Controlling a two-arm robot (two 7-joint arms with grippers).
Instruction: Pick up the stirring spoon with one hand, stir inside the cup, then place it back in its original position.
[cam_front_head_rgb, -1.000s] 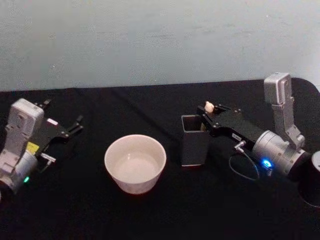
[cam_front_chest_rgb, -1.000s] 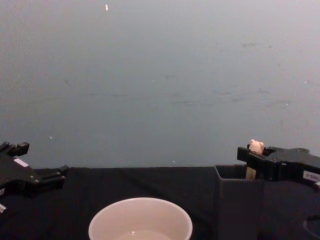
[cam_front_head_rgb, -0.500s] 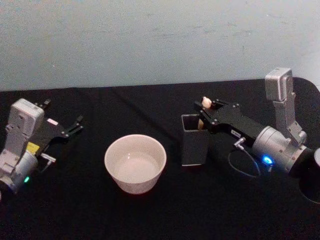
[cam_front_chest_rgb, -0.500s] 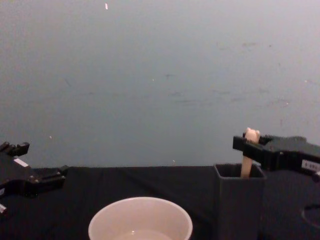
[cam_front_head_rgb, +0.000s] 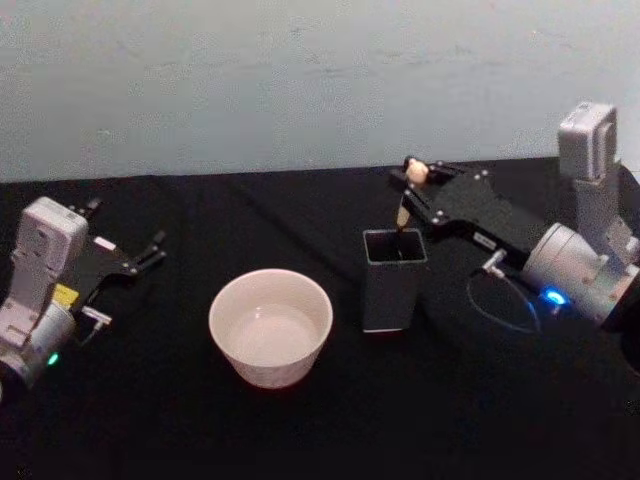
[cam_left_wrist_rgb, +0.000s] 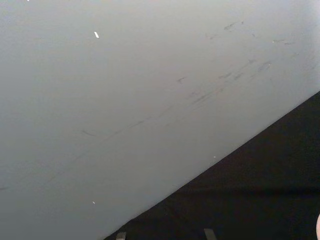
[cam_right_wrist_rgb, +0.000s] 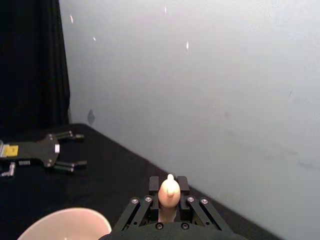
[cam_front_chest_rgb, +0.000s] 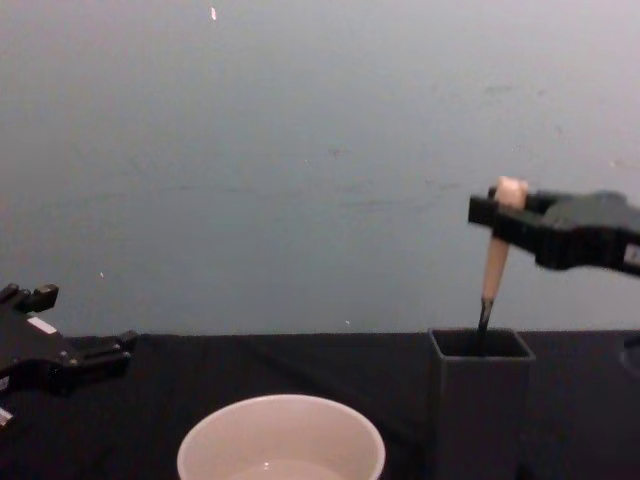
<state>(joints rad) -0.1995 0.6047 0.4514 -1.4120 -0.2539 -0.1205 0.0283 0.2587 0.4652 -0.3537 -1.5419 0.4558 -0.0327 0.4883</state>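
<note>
The right hand (cam_front_head_rgb: 414, 176) pinched the spoon (cam_front_chest_rgb: 494, 262) just under its bear head, above the holder (cam_front_head_rgb: 391, 290). The metal stem dipped into the holder's mouth, its bowl hidden inside. The cup (cam_front_head_rgb: 270, 325) stood beside the holder on the worktop (cam_front_head_rgb: 450, 400). The left hand (cam_front_head_rgb: 128, 222) rested far left, fingers spread.

black table (cam_front_head_rgb: 300, 430), pale grey wall (cam_front_head_rgb: 300, 80)

The spoon (cam_front_head_rgb: 407, 197) hangs near upright, bear head pinched in my right claw (cam_front_head_rgb: 411, 177), tip inside grey holder (cam_front_head_rgb: 390, 292). Cream cup (cam_front_head_rgb: 268, 362) upright, left of holder.
</note>
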